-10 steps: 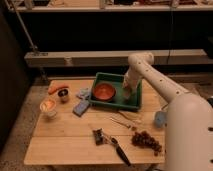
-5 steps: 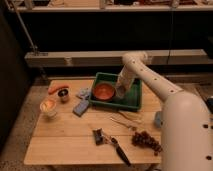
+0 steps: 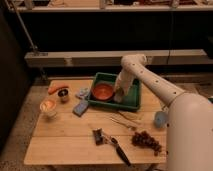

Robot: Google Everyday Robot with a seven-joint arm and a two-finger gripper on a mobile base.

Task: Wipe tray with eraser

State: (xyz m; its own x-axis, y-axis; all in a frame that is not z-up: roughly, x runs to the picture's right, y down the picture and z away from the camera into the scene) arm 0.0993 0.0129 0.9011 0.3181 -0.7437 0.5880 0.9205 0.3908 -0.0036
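Dark-green rimmed tray (image 3: 132,103), hand (image 3: 119,95) inside

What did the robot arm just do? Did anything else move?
The gripper slid a little across the dark-green tray, closer to the orange-red bowl, staying low inside the tray. The tray, bowl, carrot and grapes stayed where they were.
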